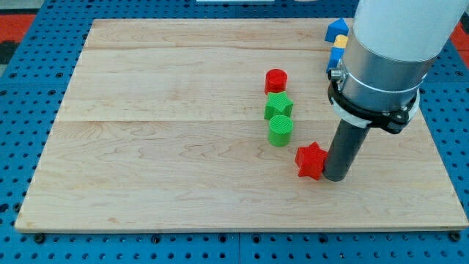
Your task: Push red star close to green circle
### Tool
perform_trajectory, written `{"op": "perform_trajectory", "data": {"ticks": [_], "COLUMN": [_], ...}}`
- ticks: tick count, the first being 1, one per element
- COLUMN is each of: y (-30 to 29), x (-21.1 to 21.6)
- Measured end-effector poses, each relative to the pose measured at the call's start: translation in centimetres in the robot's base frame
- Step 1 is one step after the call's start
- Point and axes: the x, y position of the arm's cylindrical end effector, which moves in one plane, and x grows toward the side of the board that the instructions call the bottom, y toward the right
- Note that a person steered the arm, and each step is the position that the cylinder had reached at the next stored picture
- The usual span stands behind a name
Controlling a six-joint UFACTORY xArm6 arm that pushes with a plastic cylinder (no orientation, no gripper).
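Note:
The red star (311,160) lies on the wooden board at the view's lower right of centre. The green circle (280,131) stands just up and left of it, a small gap apart. My tip (337,176) is down on the board, right against the red star's right side. The rod rises from there to the arm's large grey and white body at the view's top right.
A green star (278,106) sits directly above the green circle, and a red circle (275,81) above that. A blue block (336,29) and a yellow block (338,42) with more blue below show at the top right, partly hidden by the arm.

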Motion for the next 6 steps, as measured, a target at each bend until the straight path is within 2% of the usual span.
{"op": "perform_trajectory", "data": {"ticks": [2,3,5,6], "y": [-1.2,2.7,-4.8,-0.4], "x": [0.1,-1.0,-1.0,-0.1]}}
